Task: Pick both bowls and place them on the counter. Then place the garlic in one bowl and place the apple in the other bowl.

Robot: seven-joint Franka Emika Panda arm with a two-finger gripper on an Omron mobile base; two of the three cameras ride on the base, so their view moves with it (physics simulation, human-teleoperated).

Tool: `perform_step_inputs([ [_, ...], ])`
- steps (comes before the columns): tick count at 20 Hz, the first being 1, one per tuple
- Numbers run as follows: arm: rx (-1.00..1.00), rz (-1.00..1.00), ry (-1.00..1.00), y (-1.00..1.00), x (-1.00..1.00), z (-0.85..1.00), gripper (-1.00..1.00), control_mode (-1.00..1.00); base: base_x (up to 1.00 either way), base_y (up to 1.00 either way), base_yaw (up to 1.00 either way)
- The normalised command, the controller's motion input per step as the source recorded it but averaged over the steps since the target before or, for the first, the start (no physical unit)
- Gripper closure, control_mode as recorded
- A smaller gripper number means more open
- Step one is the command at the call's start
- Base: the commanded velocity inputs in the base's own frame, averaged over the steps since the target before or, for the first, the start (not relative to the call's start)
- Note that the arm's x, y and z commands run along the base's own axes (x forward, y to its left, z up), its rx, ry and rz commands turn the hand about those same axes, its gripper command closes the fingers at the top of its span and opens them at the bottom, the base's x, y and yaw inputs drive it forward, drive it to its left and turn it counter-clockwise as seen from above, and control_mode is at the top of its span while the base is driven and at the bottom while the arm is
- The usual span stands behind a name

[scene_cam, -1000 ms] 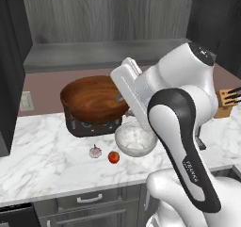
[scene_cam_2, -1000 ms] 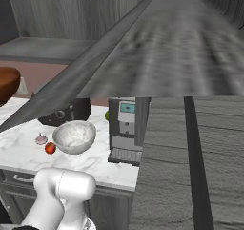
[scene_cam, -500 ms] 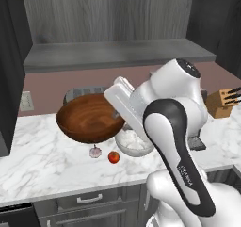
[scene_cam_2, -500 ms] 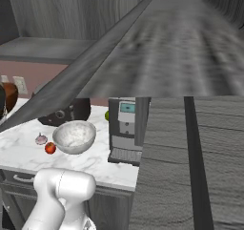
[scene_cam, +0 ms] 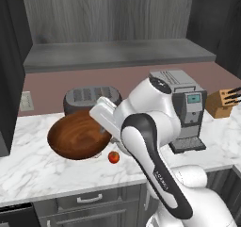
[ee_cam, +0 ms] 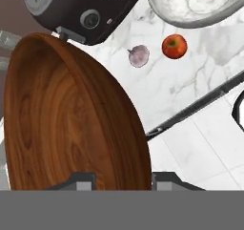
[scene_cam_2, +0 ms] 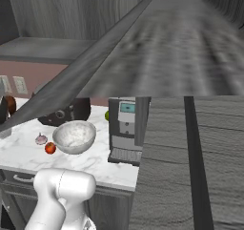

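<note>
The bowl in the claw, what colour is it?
Glossy reddish-brown wood with darker grain, the bowl shows best in the hand view.

Kitchen — marble counter (scene_cam: 28,169), toaster (scene_cam: 89,97), coffee mach. (scene_cam: 181,106), knife block (scene_cam: 225,101).

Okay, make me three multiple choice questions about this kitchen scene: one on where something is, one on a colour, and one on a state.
1. Where is the garlic?
A. in the white bowl
B. on the counter beside the apple
C. on the toaster

2. What colour is the apple?
A. red-orange
B. blue
C. black

3. What state is the wooden bowl in?
A. flat on the counter
B. upside down on the shelf
C. held tilted above the counter

Answers: 1 B, it lies on marble counter next to the apple. 2 A, plainly red-orange. 3 C, the gripper grips its rim.
</note>
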Motion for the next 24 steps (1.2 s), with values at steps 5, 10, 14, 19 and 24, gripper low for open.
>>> perform_step_inputs([
  [5,-0.01,0.07,0.0,0.29,0.27,-0.55,1.0,-1.0,0.0,0.0,0.0],
  [10,0.0,0.06,0.0,0.3,0.29,-0.56,1.0,-1.0,0.0,0.0,0.0],
  [14,0.0,0.06,0.0,0.29,0.31,-0.5,1.0,-1.0,0.0,0.0,0.0],
  [19,0.0,0.04,0.0,0.25,0.4,-0.41,1.0,-1.0,0.0,0.0,0.0],
  [24,0.0,0.02,0.0,0.23,0.39,-0.3,1.0,-1.0,0.0,0.0,0.0],
])
